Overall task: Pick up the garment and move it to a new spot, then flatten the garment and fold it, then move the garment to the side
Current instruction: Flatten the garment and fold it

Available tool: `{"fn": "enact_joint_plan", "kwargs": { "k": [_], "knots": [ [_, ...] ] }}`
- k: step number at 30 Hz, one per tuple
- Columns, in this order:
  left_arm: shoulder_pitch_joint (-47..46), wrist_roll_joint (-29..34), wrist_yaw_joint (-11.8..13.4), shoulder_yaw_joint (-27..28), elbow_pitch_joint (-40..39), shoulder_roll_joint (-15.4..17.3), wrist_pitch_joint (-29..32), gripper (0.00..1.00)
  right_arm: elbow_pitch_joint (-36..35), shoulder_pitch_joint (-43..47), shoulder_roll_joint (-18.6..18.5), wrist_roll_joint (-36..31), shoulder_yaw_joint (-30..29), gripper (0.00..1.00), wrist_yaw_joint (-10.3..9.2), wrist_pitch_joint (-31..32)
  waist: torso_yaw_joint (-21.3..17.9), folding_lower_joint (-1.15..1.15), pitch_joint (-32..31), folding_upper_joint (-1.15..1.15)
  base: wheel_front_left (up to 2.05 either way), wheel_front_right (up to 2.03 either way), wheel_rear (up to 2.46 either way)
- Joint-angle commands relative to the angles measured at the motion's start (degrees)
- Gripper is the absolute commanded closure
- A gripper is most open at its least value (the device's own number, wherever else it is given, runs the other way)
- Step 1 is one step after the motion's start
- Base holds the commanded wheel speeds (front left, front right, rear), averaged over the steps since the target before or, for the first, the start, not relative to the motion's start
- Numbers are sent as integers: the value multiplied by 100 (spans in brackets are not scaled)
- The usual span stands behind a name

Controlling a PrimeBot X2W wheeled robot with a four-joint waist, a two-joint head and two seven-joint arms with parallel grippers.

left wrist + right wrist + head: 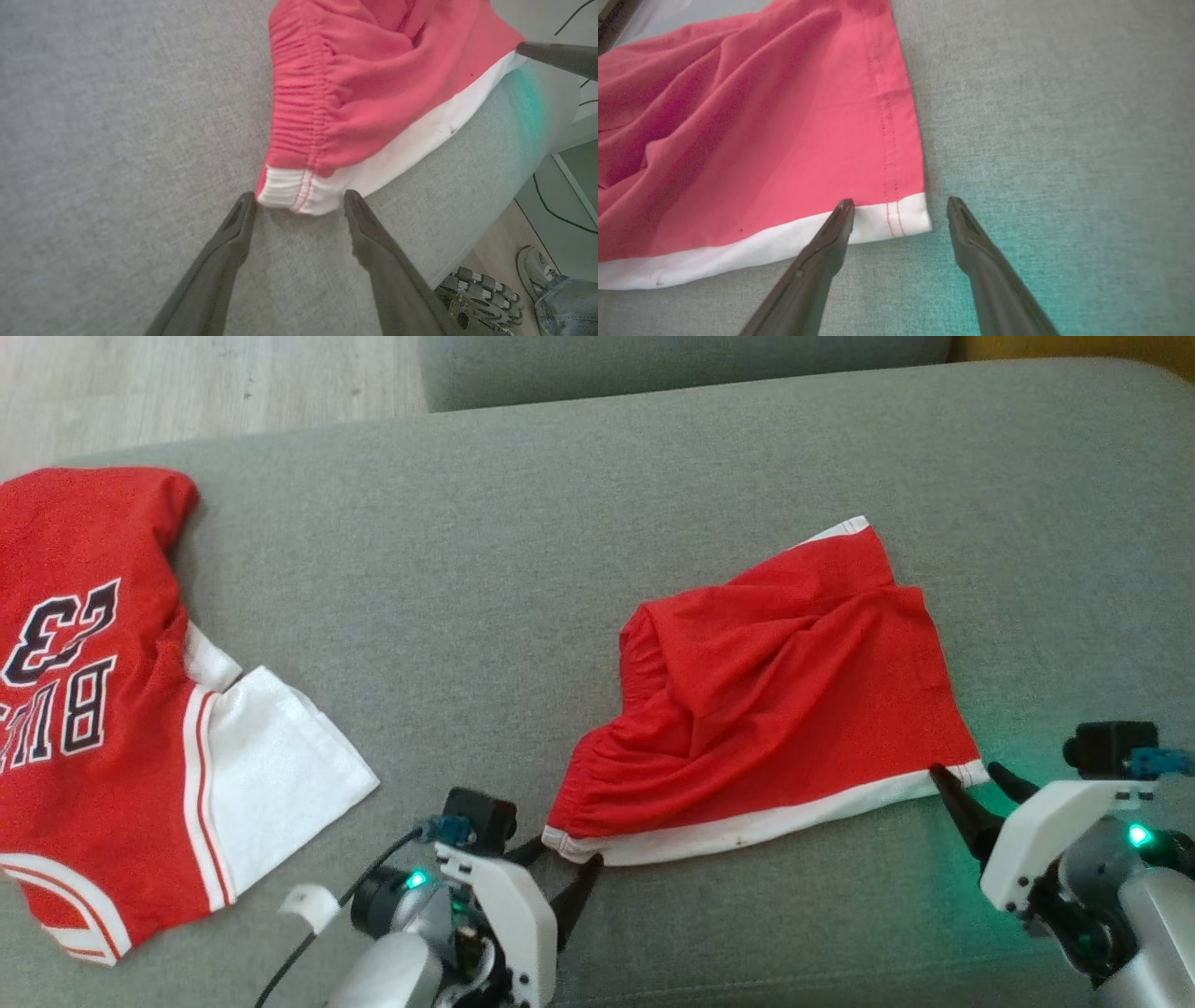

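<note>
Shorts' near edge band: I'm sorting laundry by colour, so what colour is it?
White band on red shorts; clearest in the right wrist view.

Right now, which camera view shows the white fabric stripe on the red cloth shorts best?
The head view: the white fabric stripe lies there in full length, corner to corner. The left wrist view shows its waistband end close up; the right wrist view shows its hem corner.
</note>
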Motion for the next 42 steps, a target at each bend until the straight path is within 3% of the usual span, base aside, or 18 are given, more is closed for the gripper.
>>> {"fn": "enact_joint_plan", "kwargs": {
  "k": [1, 10, 11, 12, 13, 14, 15, 16, 24, 30, 36, 42],
  "knots": [
    [-375, 7, -13, 132, -83, 28, -93, 0, -112, -223, -150, 78, 159, 0, -4, -40, -1, 0, 40, 0, 0, 0, 0],
    [-546, 33, -22, 69, 78, 37, -375, 0, 103, -322, -183, 339, 534, 2, -4, -288, -15, 0, 102, 0, 0, 0, 0],
    [-553, 27, -24, 57, 91, 38, -370, 13, 124, -335, -193, 363, 573, 10, -4, -313, -15, 0, 101, 0, 0, 0, 0],
    [-562, 28, -26, 42, 91, 41, -386, 53, 142, -347, -204, 387, 608, 29, -4, -345, -15, 0, 99, 0, 0, 0, 0],
    [-567, 21, -27, 36, 90, 43, -411, 87, 163, -359, -215, 411, 639, 53, -4, -373, -17, 0, 97, 0, 0, 0, 0],
    [-567, 21, -27, 36, 90, 43, -411, 87, 163, -359, -215, 411, 639, 53, -4, -373, -17, 0, 97, 0, 0, 0, 0],
    [-571, 12, -28, 30, 93, 44, -423, 100, 182, -375, -223, 425, 665, 77, -4, -416, -18, 0, 95, 0, 0, 0, 0],
    [-576, 6, -30, 18, 92, 48, -431, 100, 193, -393, -225, 443, 682, 100, -4, -480, -19, 0, 94, 0, 0, 0, 0],
    [-535, -42, 23, 56, -133, 100, -660, 100, 107, -463, -285, 630, 778, 100, -4, -1104, -28, 0, -57, 0, 0, 0, 0],
    [-875, -111, 1, 82, -677, 187, -504, 100, -790, -537, -353, 1312, 751, 100, -4, -1372, -9, 0, 1, 0, 0, 0, 0],
    [-2385, 82, 16, 247, -678, 297, 69, 100, -1340, -1449, -926, 1484, 773, 100, -4, -1101, 62, 0, 619, 0, 0, 0, 0],
    [-4550, -142, 10, 498, 260, 79, 540, 100, -1222, -3321, -1358, 1634, 927, 100, -4, -733, 212, 0, 1539, 0, 0, 0, 0]
  ]
}}
